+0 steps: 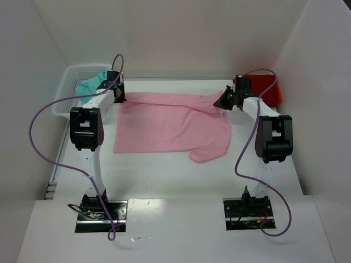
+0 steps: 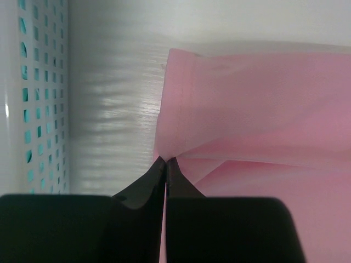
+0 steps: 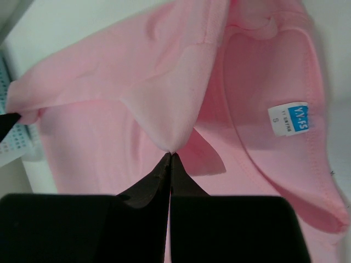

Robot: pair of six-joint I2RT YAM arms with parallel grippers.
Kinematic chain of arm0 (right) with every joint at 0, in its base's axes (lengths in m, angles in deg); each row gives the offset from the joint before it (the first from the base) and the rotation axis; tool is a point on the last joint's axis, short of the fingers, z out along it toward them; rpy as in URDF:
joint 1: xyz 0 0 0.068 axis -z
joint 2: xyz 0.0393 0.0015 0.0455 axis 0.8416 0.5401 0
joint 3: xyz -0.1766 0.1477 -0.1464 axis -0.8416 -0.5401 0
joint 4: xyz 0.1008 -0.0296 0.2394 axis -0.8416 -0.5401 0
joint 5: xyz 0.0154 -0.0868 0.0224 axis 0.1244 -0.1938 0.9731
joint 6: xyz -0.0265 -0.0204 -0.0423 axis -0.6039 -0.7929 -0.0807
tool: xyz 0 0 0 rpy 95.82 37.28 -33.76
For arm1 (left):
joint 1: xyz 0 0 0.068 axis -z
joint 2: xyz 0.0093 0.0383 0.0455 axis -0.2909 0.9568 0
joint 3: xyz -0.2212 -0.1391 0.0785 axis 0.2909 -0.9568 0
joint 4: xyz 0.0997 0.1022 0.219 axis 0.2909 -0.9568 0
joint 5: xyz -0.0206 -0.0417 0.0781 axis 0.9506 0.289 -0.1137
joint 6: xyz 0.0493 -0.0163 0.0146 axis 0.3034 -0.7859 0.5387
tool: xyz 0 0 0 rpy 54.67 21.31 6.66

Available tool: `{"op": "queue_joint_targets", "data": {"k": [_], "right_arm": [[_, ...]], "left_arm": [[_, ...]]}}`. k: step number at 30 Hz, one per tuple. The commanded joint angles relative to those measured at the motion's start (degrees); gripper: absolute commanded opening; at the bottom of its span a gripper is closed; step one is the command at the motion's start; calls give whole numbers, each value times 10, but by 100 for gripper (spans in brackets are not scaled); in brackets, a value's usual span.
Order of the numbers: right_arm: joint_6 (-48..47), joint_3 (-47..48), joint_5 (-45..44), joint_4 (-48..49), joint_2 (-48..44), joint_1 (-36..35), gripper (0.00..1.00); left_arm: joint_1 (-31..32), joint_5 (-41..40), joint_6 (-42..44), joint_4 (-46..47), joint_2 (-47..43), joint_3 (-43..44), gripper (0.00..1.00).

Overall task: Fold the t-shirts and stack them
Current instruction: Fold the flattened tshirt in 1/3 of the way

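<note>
Left gripper (image 2: 166, 160) and right gripper (image 3: 171, 153) are each pinched tight on the pink shirt (image 1: 170, 123), which lies spread on the table (image 1: 164, 175) between them. At far left the basket (image 1: 66, 96) holds the teal shirt (image 1: 88, 86). At far right the right arm covers part of the red shirt (image 1: 272, 92).

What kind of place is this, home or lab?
Most likely a robot lab test cell: plain white panels box in a white table, the left arm and right arm are bolted at its near edge, and a pink t-shirt lies spread between them.
</note>
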Motion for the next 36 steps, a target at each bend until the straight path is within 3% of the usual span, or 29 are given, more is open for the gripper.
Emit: {"op": "queue_joint_targets", "data": {"k": [1, 7, 13, 23, 26, 36], "right_arm": [[23, 7, 19, 26, -56, -3, 0], [35, -13, 25, 31, -67, -3, 0], [35, -32, 25, 42, -72, -3, 0], [35, -47, 25, 42, -78, -3, 0], [35, -53, 19, 42, -78, -3, 0], [35, -78, 19, 37, -89, -3, 0]], "left_arm": [[-4, -28, -5, 14, -27, 16, 0], [-4, -107, -10, 9, -27, 41, 0], [-4, -112, 1, 25, -27, 63, 0], [34, -112, 125, 63, -11, 77, 0], [45, -148, 150, 54, -11, 77, 0], [45, -227, 193, 92, -47, -65, 0]]}}
